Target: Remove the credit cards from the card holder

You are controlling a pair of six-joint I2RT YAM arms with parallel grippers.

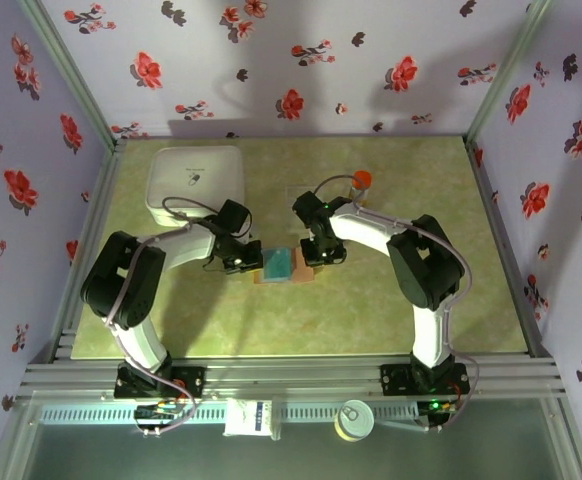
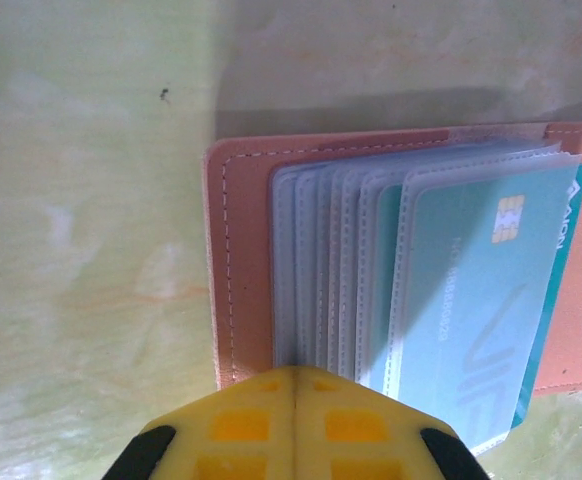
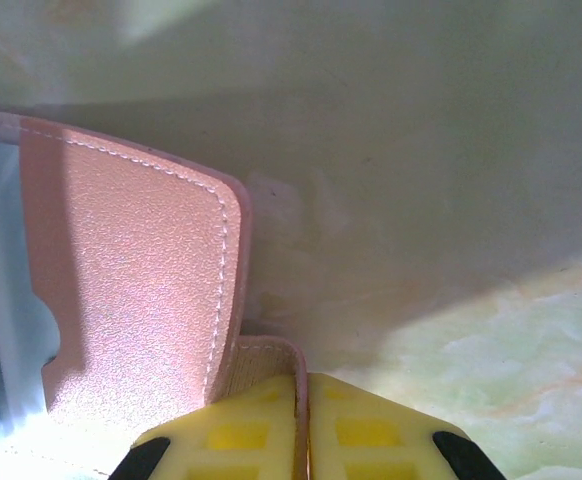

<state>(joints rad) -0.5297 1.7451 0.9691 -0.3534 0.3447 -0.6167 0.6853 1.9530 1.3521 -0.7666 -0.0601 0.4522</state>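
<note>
The tan card holder lies open in the middle of the table between my two grippers. In the left wrist view its leather cover carries a fan of clear sleeves, and a teal credit card with a chip sits in the top sleeve. My left gripper is shut, its tips at the near edge of the sleeves with nothing seen between them. My right gripper is part open around the rim of the holder's right flap, which stands raised. In the top view the left gripper and right gripper flank the holder.
A big white square container stands at the back left. An orange-capped little bottle stands behind the right arm. Flowered walls close in the table on three sides. A white packet and a round tin lie below the front rail.
</note>
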